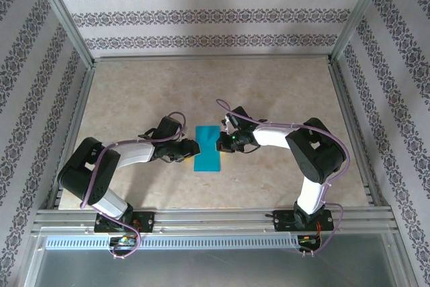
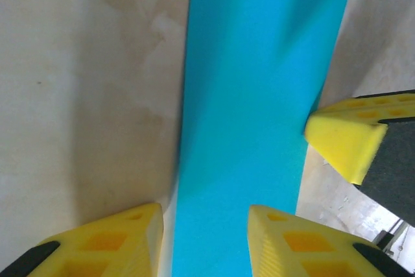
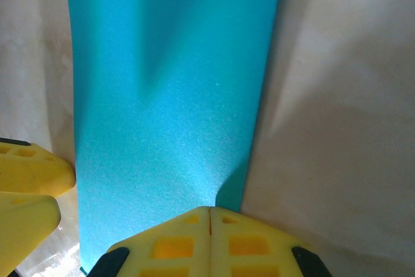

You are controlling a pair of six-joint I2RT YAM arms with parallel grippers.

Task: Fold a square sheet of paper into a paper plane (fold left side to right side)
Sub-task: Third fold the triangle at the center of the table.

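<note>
We pressed the folded square sheet of paper (image 1: pixel 207 148) in the middle of the table (image 1: pixel 269 92), right gripper (image 3: pixel 209 215) squeezed shut, left gripper (image 2: pixel 204 215) partly open; next probably needed neat corner folds.

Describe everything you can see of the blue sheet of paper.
The square sheet of paper is plain teal-blue, thin and matte, a narrow rectangle lying flat on the beige table, apparently folded in half. The left gripper straddles its left edge, jaws apart; the right gripper, shut, appears to press down at its right edge.
</note>
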